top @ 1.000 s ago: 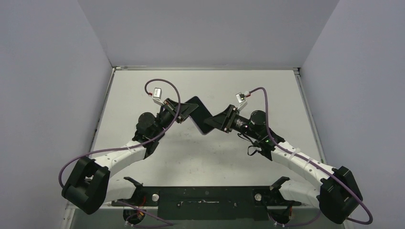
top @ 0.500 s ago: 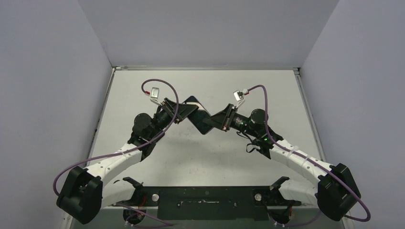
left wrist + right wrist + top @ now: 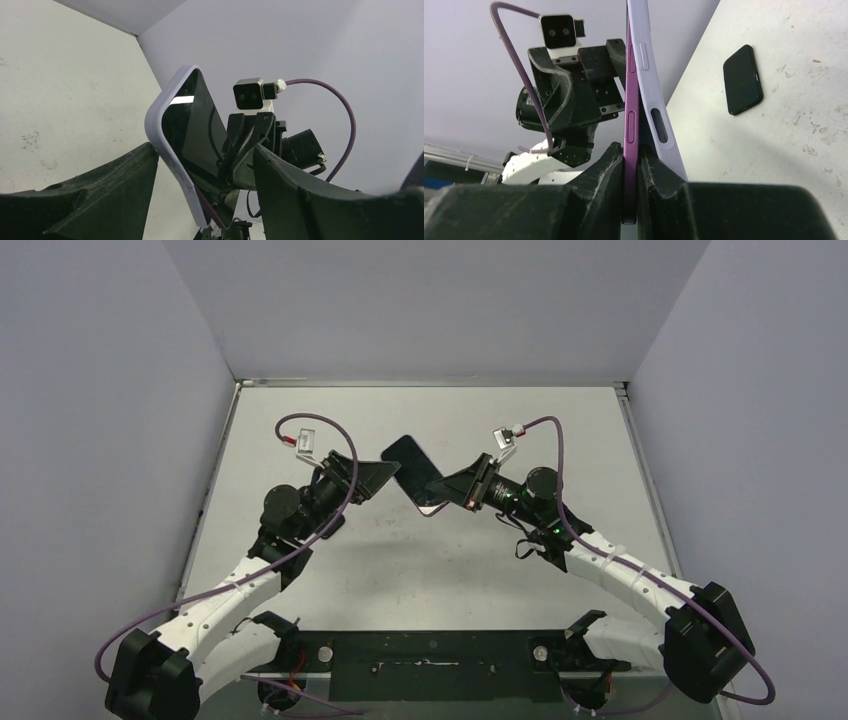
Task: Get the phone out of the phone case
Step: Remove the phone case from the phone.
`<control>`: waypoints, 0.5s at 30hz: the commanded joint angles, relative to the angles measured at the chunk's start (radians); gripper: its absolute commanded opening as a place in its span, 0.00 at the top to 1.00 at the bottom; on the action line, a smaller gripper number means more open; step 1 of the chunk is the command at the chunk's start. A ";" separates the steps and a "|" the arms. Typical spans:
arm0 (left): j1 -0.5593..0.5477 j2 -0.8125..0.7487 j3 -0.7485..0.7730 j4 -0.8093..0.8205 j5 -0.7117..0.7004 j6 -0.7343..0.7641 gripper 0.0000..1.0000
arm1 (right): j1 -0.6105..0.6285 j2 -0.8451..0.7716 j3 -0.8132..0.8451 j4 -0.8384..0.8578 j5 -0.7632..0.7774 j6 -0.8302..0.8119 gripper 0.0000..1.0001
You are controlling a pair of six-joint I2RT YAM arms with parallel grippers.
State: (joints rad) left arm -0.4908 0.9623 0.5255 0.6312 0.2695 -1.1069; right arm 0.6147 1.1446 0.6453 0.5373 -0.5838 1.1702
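Since the earlier frame the left gripper (image 3: 384,473) has let go and drawn back slightly to the left. Its jaws now stand apart. The left wrist view shows what the overhead view does not: the phone case (image 3: 159,131) stands tilted between the two spread fingers (image 3: 107,192). Its lavender rim lies just beside the left-hand finger, and I cannot tell whether they touch. The dark screen of the phone (image 3: 195,125) faces the other finger, well clear of it.

From above, the phone is a dark slab held over the middle of the table (image 3: 300,420), just right of the left gripper's tips, with a pink-purple edge at its lower corner.

The right gripper (image 3: 457,487) has closed. In the right wrist view its fingers (image 3: 601,167) are clamped together on the phone's purple edge. The lavender case has parted from that edge and splays toward the table side, passing outside the finger there.

That view also shows a black slab (image 3: 742,80), phone-shaped, lying flat on the table beyond the case.
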 commanded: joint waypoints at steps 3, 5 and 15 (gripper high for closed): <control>-0.028 -0.050 -0.060 -0.007 -0.051 0.001 0.35 | -0.015 -0.007 0.060 0.148 0.091 0.062 1.00; -0.051 -0.059 -0.073 -0.007 -0.067 0.004 0.35 | -0.018 -0.006 0.059 0.159 0.105 0.077 1.00; -0.113 -0.023 -0.093 0.051 -0.084 0.009 0.43 | -0.021 0.006 0.071 0.211 0.121 0.106 1.00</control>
State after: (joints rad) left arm -0.5816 0.9207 0.4232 0.6060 0.2047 -1.1103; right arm 0.6010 1.1595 0.6491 0.5823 -0.4866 1.2503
